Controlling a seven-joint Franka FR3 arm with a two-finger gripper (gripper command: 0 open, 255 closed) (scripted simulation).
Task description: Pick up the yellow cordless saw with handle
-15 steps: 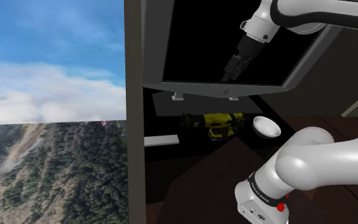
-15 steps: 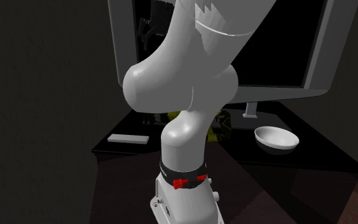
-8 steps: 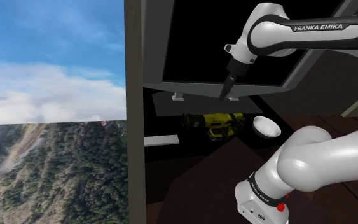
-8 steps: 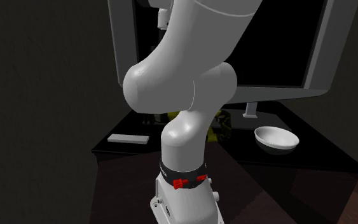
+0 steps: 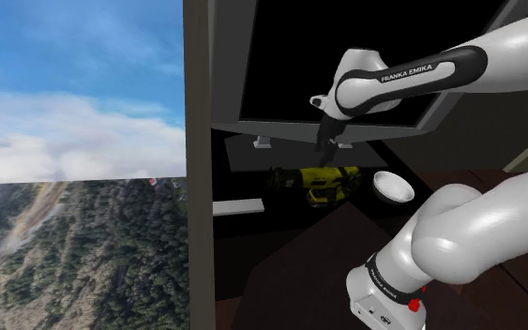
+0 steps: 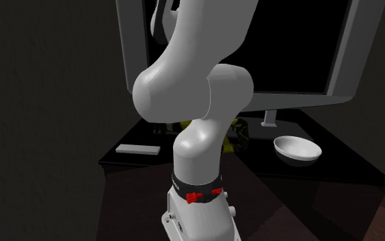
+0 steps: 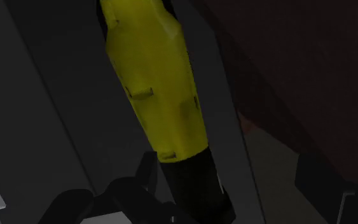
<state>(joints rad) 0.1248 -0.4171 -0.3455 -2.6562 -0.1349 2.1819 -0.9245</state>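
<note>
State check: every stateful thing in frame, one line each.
Yellow cordless saw with black handle: lying down, not gripped.
All-black two-finger gripper: open, hovering above the saw.
White round bowl: upright, looks empty.
Large grey-framed monitor: screen black.

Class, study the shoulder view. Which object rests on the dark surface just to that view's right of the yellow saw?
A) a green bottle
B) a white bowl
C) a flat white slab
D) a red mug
B: the white bowl sits just to the shoulder view's right of the yellow cordless saw, while the flat white slab lies on the saw's other side.
</note>
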